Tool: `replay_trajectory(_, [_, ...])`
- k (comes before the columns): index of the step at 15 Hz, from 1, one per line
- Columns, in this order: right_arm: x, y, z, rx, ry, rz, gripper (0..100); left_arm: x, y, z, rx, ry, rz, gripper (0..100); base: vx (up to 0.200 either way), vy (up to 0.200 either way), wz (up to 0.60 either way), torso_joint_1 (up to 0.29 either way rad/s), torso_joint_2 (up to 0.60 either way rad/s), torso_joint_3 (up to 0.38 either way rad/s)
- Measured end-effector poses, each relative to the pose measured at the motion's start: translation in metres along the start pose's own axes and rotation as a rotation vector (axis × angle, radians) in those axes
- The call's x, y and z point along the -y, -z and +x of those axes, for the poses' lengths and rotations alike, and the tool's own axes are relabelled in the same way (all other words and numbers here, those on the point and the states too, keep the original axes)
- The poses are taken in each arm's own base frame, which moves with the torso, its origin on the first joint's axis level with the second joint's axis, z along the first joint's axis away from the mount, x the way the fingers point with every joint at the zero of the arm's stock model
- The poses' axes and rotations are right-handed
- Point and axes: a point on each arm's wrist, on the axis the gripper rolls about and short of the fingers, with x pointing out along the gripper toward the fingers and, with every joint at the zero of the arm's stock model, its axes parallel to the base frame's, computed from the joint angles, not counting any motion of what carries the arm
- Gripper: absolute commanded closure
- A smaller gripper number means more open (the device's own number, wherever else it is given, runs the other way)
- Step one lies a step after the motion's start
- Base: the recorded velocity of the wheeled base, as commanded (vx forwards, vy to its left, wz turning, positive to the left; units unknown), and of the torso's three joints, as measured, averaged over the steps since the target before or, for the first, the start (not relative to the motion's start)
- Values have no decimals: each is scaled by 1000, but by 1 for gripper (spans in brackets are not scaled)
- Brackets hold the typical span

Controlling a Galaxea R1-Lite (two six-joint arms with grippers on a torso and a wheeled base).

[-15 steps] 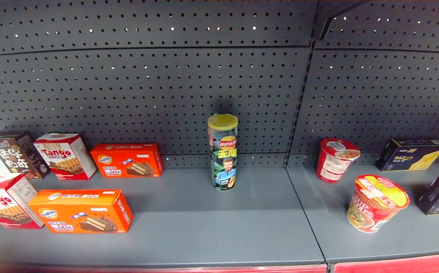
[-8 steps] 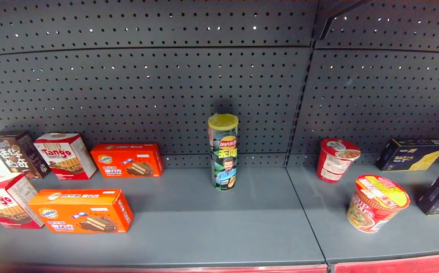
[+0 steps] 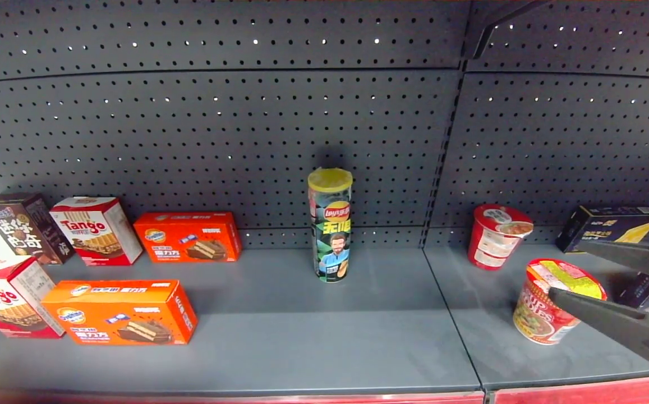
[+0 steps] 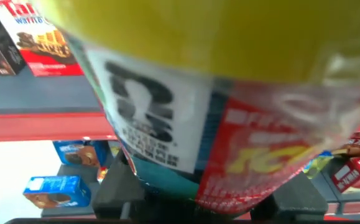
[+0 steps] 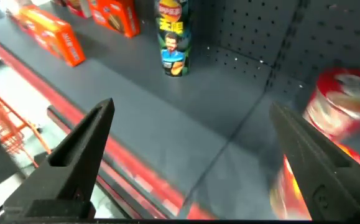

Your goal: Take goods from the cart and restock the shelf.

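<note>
Head view: the right gripper (image 3: 565, 268), fingers spread and empty, has just come in at the lower right of the frame, before the red-and-yellow paper noodle cup (image 3: 534, 317) on the grey metal shelf (image 3: 302, 336); the standing yellow-lidded chip tube (image 3: 330, 224) at centre is unmoved. Left wrist view: the left gripper (image 4: 204, 193) pinches a held yellow-lidded chip tube (image 4: 229, 124), off the shelf. Right wrist view: the open gripper (image 5: 192, 106) hangs over the shelf (image 5: 186, 143); restocking likely continues.

The right gripper (image 3: 565, 268) has long, dark-grey, tapering fingers (image 3: 610, 322).
</note>
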Motion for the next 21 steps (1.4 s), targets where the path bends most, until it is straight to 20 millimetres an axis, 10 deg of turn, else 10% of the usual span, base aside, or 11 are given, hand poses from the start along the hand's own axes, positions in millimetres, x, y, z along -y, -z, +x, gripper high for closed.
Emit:
replay_trajectory(11, [26, -46, 144, 15, -335, -82, 0, 1, 5, 2, -18, 64, -6, 100, 0, 0, 0, 0, 0, 0])
replay_trajectory(21, [40, -20, 214, 44, -515, -169, 0, 3, 6, 2, -30, 134, -9, 100, 0, 0, 0, 0, 0, 0])
